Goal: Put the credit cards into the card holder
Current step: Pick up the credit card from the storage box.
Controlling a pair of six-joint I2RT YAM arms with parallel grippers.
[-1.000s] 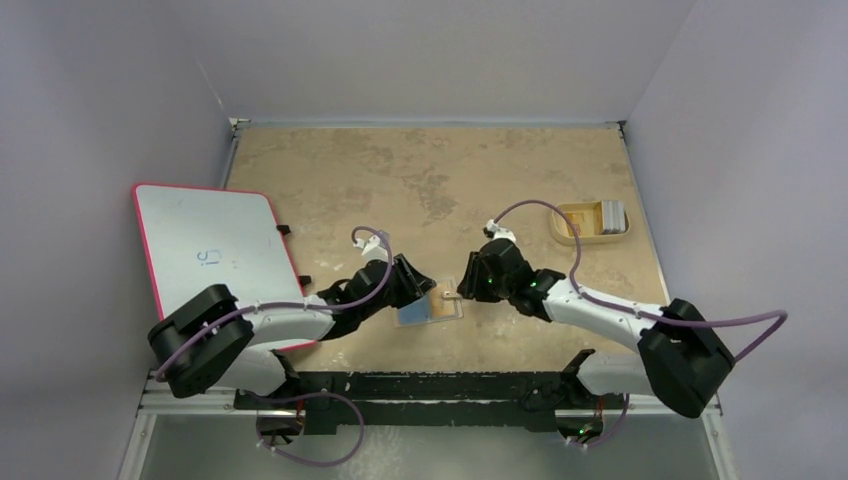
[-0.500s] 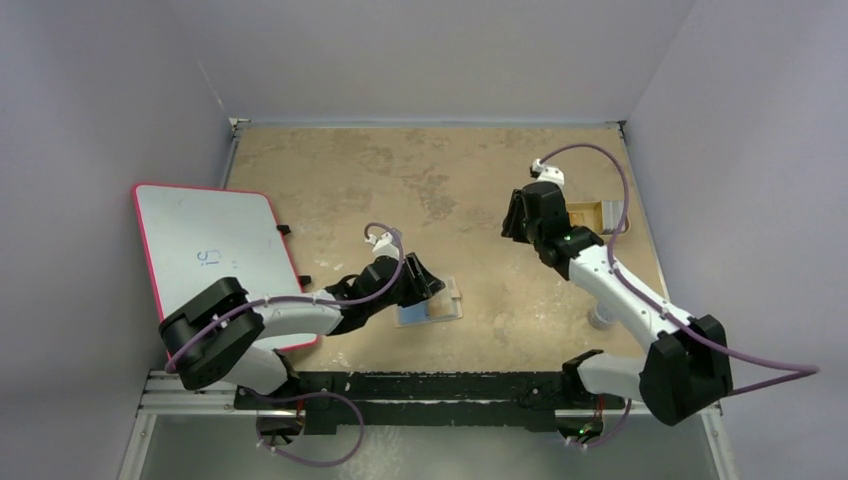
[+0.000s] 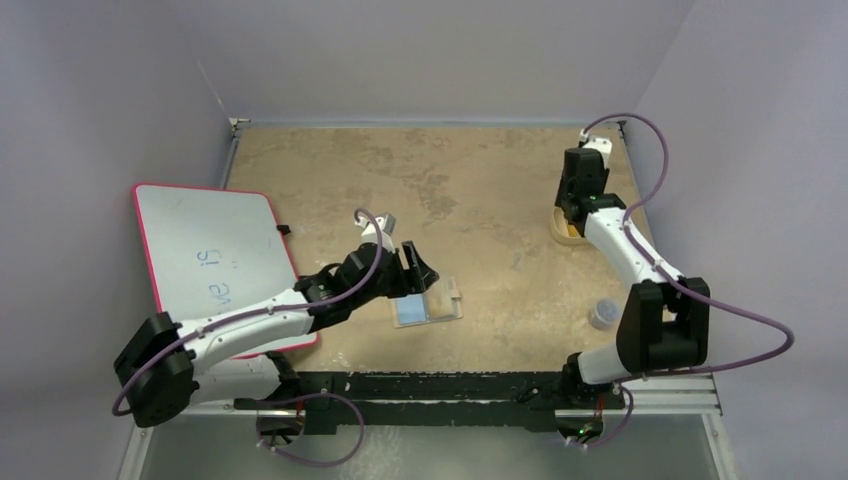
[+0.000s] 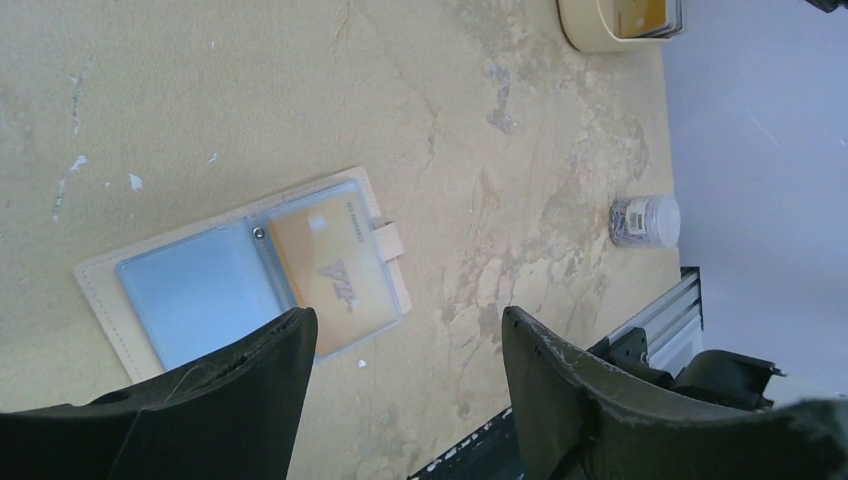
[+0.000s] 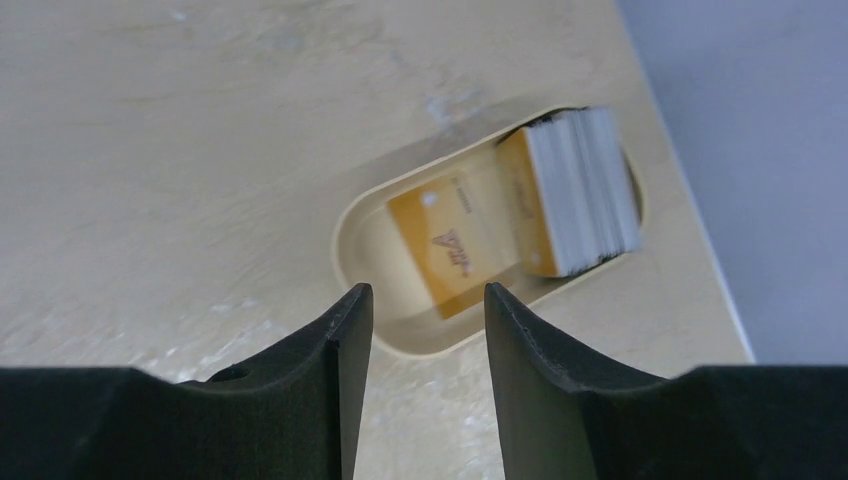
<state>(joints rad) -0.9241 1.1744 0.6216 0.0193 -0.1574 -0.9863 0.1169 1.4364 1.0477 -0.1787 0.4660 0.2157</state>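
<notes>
Far left: a red-edged whiteboard (image 3: 210,255) lies flat, not part of the job.

Left gripper (image 3: 416,268) sits at the upper-left corner of the card holder (image 3: 428,305). Jaws apart, nothing between them; whether a finger touches the holder is not clear. On the left wrist view the holder (image 4: 245,275) lies open and flat, with one gold card (image 4: 335,275) in its right-hand pocket. The left pocket shows only pale blue, and I cannot tell if a card is in it.

Small lidded jar (image 3: 602,315) stands near the table's right edge, well apart from the rest.

Right gripper (image 5: 428,300) hovers over the near end of the tan tray (image 5: 395,340), fingers spread and empty. Inside are a gold card (image 5: 450,250) lying flat and a stack of cards on edge (image 5: 580,205).

Step in hand, as I judge it: fetching the next card. The next move calls for coming down and pinching a single thin card by its edges without dragging its neighbours.

Hard to make out: the stack is blurred and cannot be counted. From above the right arm covers most of the tray (image 3: 560,232).
</notes>
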